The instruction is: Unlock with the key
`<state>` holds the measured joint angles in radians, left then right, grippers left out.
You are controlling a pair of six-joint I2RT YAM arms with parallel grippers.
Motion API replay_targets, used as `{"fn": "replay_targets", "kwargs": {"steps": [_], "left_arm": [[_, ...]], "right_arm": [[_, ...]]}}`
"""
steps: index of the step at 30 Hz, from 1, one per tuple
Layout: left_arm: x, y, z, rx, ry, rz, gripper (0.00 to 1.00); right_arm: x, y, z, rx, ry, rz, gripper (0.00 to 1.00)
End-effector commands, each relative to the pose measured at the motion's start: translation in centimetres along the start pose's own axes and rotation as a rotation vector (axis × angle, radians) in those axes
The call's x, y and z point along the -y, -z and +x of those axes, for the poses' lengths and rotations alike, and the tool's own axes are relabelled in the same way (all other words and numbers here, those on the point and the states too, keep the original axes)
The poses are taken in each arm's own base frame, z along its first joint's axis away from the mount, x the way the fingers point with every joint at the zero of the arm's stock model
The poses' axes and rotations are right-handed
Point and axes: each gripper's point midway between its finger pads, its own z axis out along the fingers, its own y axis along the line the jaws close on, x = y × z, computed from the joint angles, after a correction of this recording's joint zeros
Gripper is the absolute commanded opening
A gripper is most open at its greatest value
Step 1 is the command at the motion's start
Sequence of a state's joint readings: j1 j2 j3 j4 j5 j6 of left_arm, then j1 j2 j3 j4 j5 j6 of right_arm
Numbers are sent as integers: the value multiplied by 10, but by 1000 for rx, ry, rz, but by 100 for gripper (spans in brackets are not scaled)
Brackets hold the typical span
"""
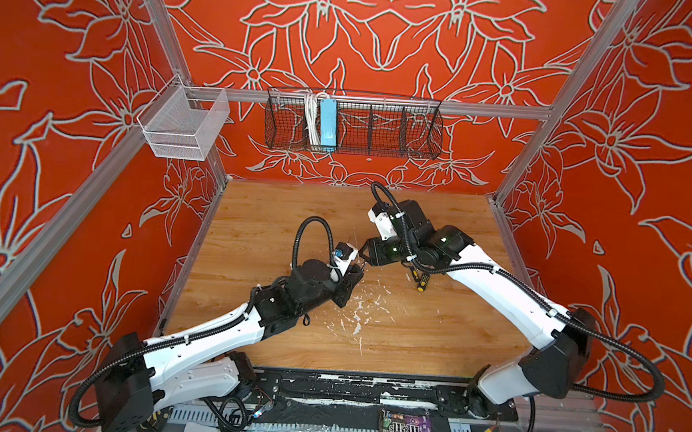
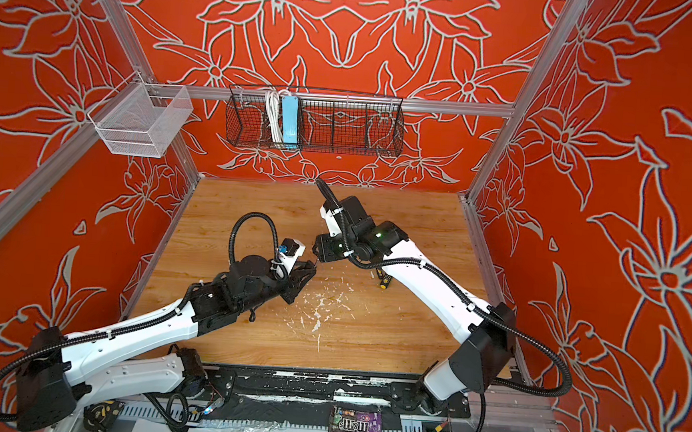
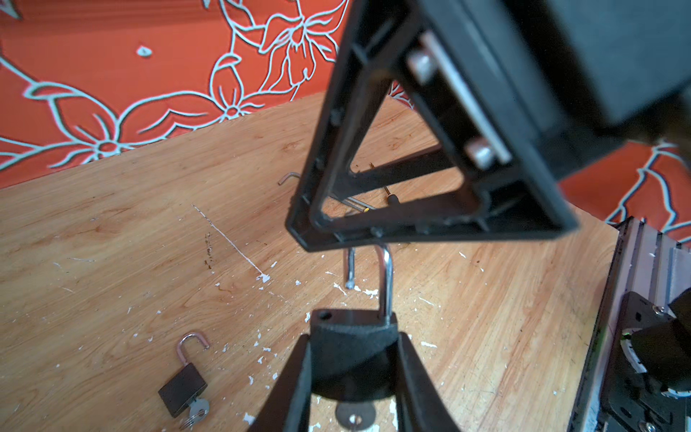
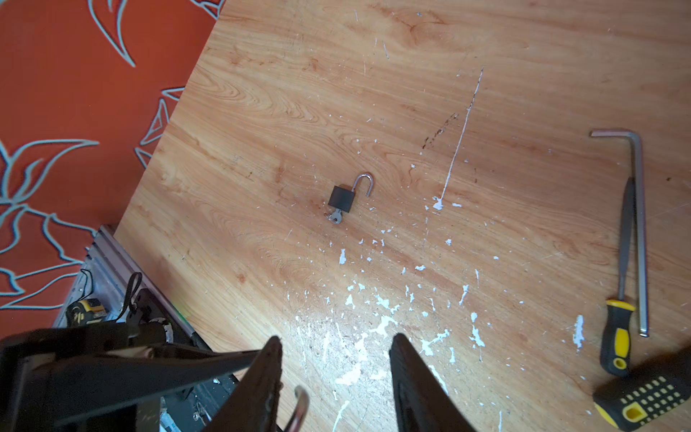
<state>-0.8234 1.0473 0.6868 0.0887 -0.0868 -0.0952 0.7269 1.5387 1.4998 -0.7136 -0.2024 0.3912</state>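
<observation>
Padlock (image 3: 351,336), black body, is clamped between the pads of the left gripper (image 3: 353,361) and held clear of the table (image 4: 336,93) near its middle. Its shackle (image 3: 387,284) is raised, with one leg seated in the body and the other hanging free. Its key (image 3: 355,415) is in the underside. Left arm (image 1: 211,337) stretches from the near-left base forward and inward, forearm low. Right arm (image 1: 497,294) rises from the near-right base, with the wrist bent back toward the left gripper, so the two meet tip to tip in both top views. Right gripper (image 4: 334,359) has its jaws apart and grips nothing; the shackle's bend lies just inside one finger. Second padlock (image 4: 341,198) lies on the table, shackle open, key inserted. Hex key (image 4: 639,224) and yellow-and-black-handled tool (image 4: 619,336) lie together, well apart from it.
</observation>
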Motion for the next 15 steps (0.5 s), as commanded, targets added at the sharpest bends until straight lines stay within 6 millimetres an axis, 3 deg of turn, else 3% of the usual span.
{"fn": "replay_targets", "kwargs": {"steps": [1, 15], "left_arm": [[0, 0, -13, 50, -5, 3, 0], [-2, -1, -11, 51, 2, -9, 0]], "right_arm": [[10, -1, 1, -29, 27, 45, 48], [22, 5, 15, -55, 24, 55, 48]]}}
